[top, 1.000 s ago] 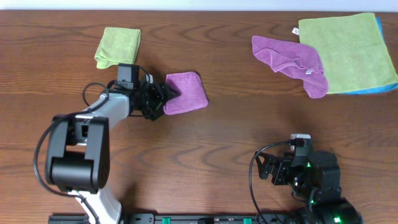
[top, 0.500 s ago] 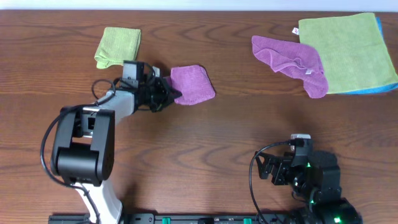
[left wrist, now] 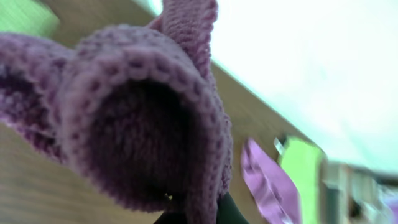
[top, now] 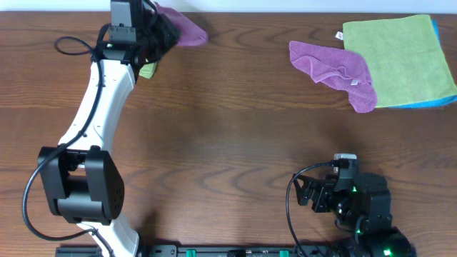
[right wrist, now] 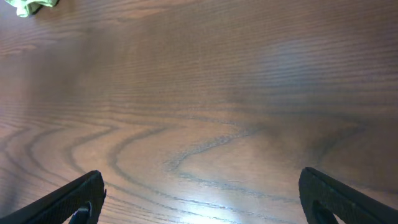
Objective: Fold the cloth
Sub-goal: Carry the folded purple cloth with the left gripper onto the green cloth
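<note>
The cloth (top: 187, 30), a small folded purple bundle, hangs in the air near the table's far edge at the upper left of the overhead view. My left gripper (top: 163, 30) is shut on the cloth's left side. Seen from the left wrist, the cloth (left wrist: 143, 112) fills much of the picture's left half, and only dark fingertips show below it at my left gripper (left wrist: 193, 214). At the near right, my right gripper (top: 314, 194) stays low over bare wood. Its fingers (right wrist: 81, 196) stand wide apart with nothing between them, as the right gripper (right wrist: 202, 193) view shows.
A rumpled purple cloth (top: 335, 71) lies at the far right beside a big lime-green cloth (top: 400, 57) with a blue edge (top: 443, 100) under it. A folded lime-green cloth (top: 148, 70) peeks out from beneath the left arm.
The left gripper closed on the folded purple cloth and carried it up off the table toward the far edge. The right arm has not moved.
</note>
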`<action>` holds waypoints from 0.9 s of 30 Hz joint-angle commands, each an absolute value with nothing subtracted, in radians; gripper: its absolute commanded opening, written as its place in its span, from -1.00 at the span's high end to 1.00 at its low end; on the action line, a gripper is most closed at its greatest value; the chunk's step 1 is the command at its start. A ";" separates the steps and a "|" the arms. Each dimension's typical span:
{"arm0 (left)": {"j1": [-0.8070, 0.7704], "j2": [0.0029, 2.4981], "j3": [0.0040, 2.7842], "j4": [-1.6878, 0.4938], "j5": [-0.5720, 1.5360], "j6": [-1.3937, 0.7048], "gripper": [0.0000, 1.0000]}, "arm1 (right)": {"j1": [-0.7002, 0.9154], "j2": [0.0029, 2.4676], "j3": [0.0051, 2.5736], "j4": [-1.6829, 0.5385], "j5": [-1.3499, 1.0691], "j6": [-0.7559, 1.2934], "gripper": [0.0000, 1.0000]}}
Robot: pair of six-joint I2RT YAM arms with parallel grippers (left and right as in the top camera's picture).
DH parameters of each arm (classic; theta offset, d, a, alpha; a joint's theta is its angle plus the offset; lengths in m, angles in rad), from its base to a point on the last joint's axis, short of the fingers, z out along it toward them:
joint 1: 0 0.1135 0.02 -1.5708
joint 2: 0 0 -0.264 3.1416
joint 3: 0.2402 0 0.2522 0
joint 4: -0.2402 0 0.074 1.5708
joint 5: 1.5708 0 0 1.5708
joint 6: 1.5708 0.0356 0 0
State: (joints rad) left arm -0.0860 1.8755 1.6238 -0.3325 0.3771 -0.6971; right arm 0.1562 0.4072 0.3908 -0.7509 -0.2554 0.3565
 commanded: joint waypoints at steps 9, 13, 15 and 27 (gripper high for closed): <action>-0.067 1.995 1.649 -0.121 0.067 -0.542 0.89 | 0.147 0.400 0.390 -0.752 -0.263 0.370 -0.98; -0.044 2.072 1.662 -0.053 0.063 -0.525 0.89 | 0.147 0.400 0.390 -0.753 -0.263 0.370 -0.99; -0.031 2.111 1.686 -0.039 0.045 -0.508 0.89 | 0.147 0.400 0.390 -0.752 -0.263 0.370 -0.98; 0.004 2.188 1.800 -0.029 0.003 -0.428 0.88 | 0.147 0.400 0.390 -0.753 -0.263 0.370 -0.98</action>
State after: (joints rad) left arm -0.0006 2.1918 1.7824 -0.0292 0.0357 -0.4686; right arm 0.1562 0.4072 0.3908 -0.7509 -0.2554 0.3565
